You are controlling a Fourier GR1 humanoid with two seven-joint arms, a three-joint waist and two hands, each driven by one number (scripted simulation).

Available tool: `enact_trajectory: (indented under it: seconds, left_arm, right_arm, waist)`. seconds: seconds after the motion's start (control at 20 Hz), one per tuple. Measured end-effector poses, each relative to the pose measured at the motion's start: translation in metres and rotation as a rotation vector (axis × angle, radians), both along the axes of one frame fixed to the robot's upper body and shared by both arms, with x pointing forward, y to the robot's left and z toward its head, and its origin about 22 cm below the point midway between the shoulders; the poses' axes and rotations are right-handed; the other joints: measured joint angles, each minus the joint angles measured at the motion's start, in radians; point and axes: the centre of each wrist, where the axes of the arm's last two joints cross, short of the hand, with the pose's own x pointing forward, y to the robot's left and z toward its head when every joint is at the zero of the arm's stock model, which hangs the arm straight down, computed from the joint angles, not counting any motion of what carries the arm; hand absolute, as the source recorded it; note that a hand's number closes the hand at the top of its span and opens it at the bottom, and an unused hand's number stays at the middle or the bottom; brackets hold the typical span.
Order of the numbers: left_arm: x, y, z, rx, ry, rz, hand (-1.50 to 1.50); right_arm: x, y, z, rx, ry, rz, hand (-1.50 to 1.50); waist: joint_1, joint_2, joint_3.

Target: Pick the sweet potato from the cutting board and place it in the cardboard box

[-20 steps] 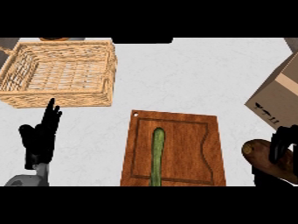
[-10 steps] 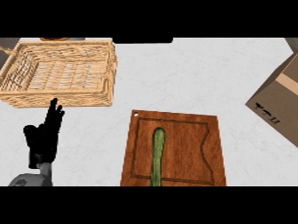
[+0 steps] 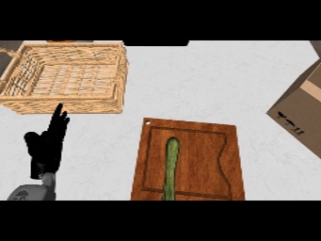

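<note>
The right hand with the sweet potato is no longer showing, likely heading to the cardboard box (image 3: 314,115), while the left hand (image 3: 46,149) is resting, fingers (image 3: 56,120) straight, holding nothing.

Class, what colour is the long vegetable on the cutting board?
The long vegetable is green, best seen in the head view.

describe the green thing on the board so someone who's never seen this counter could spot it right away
Find the brown wooden cutting board at the counter's lower middle, below and right of the wicker basket and left of the cardboard box. Just left of the board's middle lies a long, thin green vegetable, running lengthwise. It is the only green thing in view and the only thing on the board.
</note>
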Motion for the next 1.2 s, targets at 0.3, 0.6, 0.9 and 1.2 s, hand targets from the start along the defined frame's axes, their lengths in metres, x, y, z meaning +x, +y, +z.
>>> enact_trajectory:
  seconds: [0.3, 0.6, 0.9, 1.2]
  left_arm:
    - [-0.001, -0.003, 0.001, 0.006, 0.003, 0.003, 0.0]
    - [0.001, -0.004, 0.002, 0.008, 0.005, 0.0, 0.0]
    - [-0.001, -0.002, 0.002, 0.001, -0.001, -0.007, 0.0]
    - [0.0, -0.005, 0.003, -0.001, 0.017, -0.002, 0.0]
  right_arm:
    - [0.032, -0.049, -0.034, 0.001, 0.017, 0.001, 1.5]
    - [0.057, -0.088, -0.069, 0.041, 0.057, -0.061, -1.5]
    - [0.067, -0.12, -0.099, 0.216, 0.033, -0.029, -1.5]
    - [0.065, -0.134, -0.113, 0.378, -0.147, 0.095, -1.5]
  waist:
    - [0.005, 0.002, 0.0]
    - [0.007, 0.004, -0.001]
    - [0.011, 0.004, 0.001]
    - [0.003, 0.003, 0.001]
